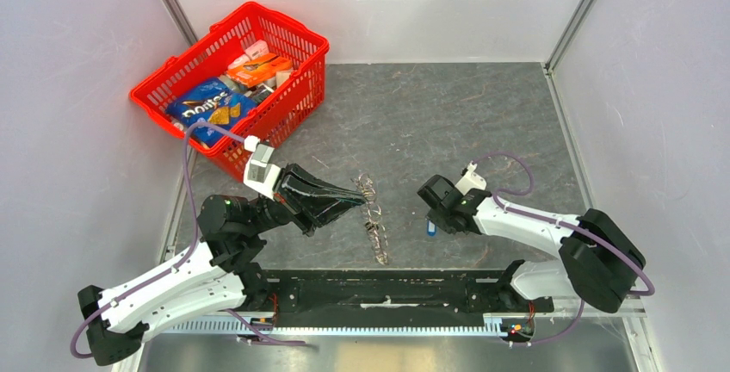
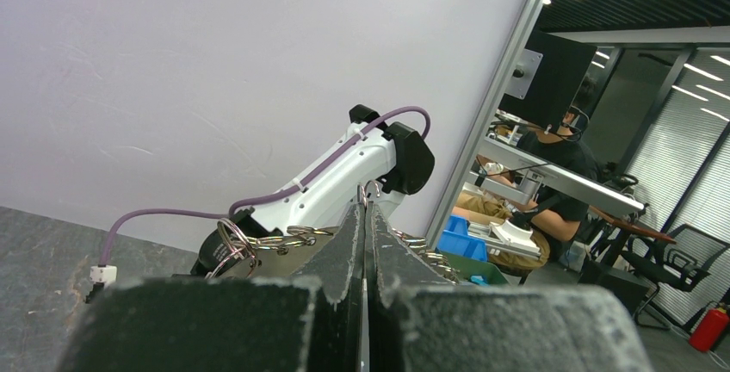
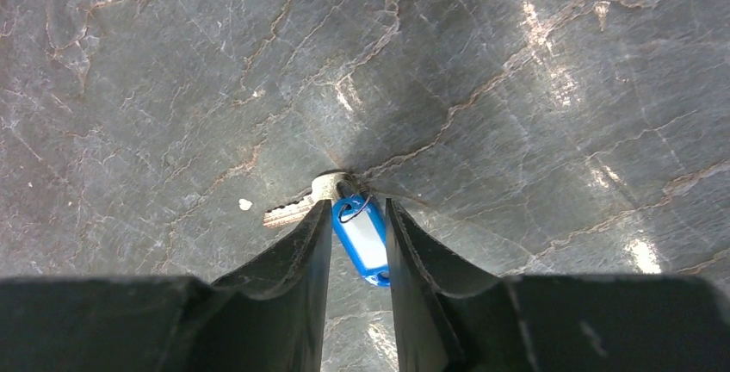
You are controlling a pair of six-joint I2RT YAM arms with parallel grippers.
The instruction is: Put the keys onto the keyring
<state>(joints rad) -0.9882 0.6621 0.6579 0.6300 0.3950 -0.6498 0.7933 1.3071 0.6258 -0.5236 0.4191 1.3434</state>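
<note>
My left gripper (image 1: 355, 200) is shut on a silvery keyring (image 2: 366, 189), pinching it at the fingertips (image 2: 353, 217). A string of linked rings (image 1: 373, 217) hangs from it and trails onto the dark table; more rings (image 2: 258, 238) show either side of the jaws. A small silver key (image 3: 293, 210) with a blue tag (image 3: 363, 238) lies flat on the table. My right gripper (image 3: 357, 208) points down at a slant over it. Its fingers stand either side of the tag, narrowly apart. In the top view the blue tag (image 1: 430, 229) peeks out below the right gripper (image 1: 433, 215).
A red shopping basket (image 1: 288, 23) with snack packets stands at the back left, close behind the left arm. Grey walls enclose the table on the left, back and right. A black rail (image 1: 387, 290) runs along the near edge between the arm bases.
</note>
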